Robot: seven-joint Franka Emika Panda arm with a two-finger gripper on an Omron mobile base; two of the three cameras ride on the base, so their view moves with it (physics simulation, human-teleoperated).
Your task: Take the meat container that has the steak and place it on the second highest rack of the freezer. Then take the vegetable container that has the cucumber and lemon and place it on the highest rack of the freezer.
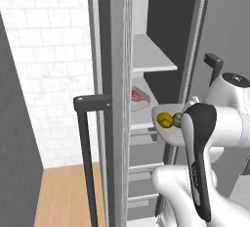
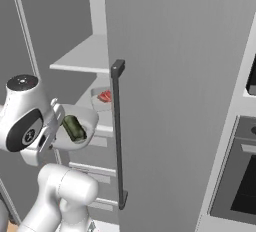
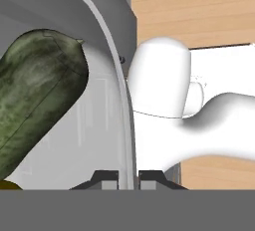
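Observation:
The vegetable container (image 1: 165, 131) is a white bowl holding a yellow lemon (image 1: 164, 119) and a dark green cucumber (image 1: 178, 119). It hangs in front of the open freezer, level with the rack below the wide white shelf (image 1: 152, 55). In the hand view my gripper (image 3: 128, 179) is shut on the rim of the vegetable container (image 3: 115, 65), with the cucumber (image 3: 35, 110) lying inside. From the right I see the same vegetable container (image 2: 93, 119) and cucumber (image 2: 74, 128) beside my hand. The meat container (image 1: 139, 100) with the red steak (image 2: 105, 96) sits on that lower rack.
The open freezer door (image 1: 114, 99) with its dark handle (image 1: 85, 138) stands left of the bowl. The other door (image 2: 175, 101) and its handle (image 2: 118, 131) close off the right. An oven (image 2: 240, 176) sits far right. Lower racks (image 1: 144, 170) lie beneath.

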